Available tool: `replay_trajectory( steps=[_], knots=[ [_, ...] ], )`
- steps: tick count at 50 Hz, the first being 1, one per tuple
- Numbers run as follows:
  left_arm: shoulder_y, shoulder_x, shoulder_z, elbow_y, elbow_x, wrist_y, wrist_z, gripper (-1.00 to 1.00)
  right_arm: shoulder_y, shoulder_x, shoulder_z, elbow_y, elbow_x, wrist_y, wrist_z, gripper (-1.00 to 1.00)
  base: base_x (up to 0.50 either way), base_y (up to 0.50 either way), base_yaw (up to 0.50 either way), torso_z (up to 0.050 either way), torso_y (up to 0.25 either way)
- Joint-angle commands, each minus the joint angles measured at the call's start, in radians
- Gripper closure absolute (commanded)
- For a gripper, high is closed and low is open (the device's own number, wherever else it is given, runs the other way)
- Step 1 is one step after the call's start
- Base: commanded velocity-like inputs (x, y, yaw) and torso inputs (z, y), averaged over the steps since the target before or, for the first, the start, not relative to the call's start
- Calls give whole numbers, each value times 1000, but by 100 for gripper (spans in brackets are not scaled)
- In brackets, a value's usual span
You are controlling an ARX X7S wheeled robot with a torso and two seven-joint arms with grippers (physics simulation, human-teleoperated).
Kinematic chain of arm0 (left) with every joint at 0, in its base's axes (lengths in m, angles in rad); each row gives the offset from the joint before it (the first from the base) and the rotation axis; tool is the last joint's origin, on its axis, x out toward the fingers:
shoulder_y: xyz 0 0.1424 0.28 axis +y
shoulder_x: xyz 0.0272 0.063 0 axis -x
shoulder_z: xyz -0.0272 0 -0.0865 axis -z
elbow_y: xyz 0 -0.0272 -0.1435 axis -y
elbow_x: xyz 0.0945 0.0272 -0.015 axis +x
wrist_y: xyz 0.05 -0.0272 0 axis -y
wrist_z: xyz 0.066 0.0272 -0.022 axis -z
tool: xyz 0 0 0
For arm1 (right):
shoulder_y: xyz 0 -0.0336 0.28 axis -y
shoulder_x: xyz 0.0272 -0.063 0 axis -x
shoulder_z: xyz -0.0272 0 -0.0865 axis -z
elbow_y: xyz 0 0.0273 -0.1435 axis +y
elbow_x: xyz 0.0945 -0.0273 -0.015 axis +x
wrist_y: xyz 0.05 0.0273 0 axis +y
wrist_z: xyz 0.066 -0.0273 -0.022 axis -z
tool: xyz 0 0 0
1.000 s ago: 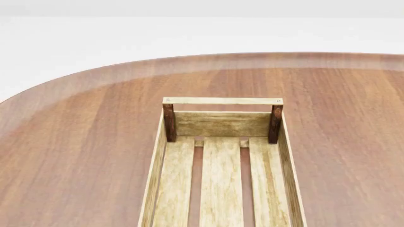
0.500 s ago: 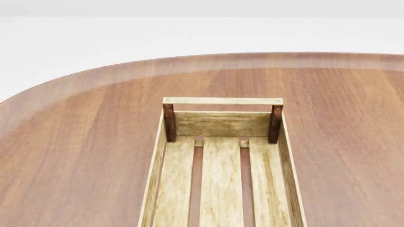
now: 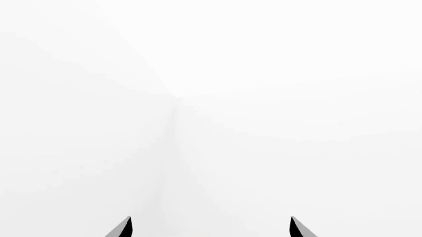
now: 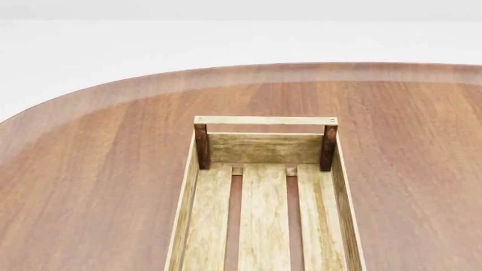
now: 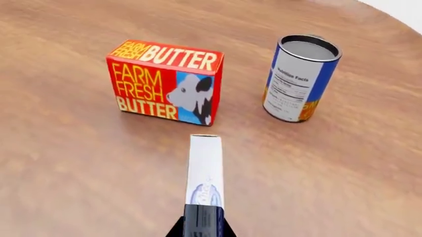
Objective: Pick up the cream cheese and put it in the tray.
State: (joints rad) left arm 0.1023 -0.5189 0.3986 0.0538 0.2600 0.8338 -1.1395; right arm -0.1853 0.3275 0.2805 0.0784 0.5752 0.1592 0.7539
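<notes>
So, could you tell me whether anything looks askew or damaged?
Nothing stands out: the butter box and can stand upright, undamaged, nothing spilled. The cream cheese sits in the right pincer; the tray is intact.

Both the left claw (image 3: 209, 228) and right claw (image 5: 203, 226) show black, pointed fingertips.

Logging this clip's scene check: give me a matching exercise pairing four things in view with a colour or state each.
Things:
1. cream cheese
2. butter box
3. can
4. tray

Descriptions:
A. pale wooden slats, nothing seen inside
B. red-orange, stands on the table
C. held in the right claw
D. blue and orange, upright

Pairs: 1-C, 2-B, 3-D, 4-A
</notes>
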Motion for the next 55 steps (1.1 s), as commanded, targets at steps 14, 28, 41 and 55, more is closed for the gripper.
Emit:
replay_trajectory(
  steps=[14,28,41,55],
  knots=[
    [4,-8,-2,10,-10,4,-2,-100,-34,90,-86,-361,-80,108,47,100,0,0,0,0,0],
    [-4,-6,5,4,-11,0,4,-100,97,178,-178,-409,-65,239,-1,100,0,0,0,0,1],
    [-10,-5,9,-2,-16,-1,6,-100,241,252,-275,-447,-62,355,-47,100,0,0,0,0,0],
    [-7,-4,11,1,-10,-1,6,-100,463,289,-364,-418,-28,483,-123,100,0,0,0,0,1]
  ],
)
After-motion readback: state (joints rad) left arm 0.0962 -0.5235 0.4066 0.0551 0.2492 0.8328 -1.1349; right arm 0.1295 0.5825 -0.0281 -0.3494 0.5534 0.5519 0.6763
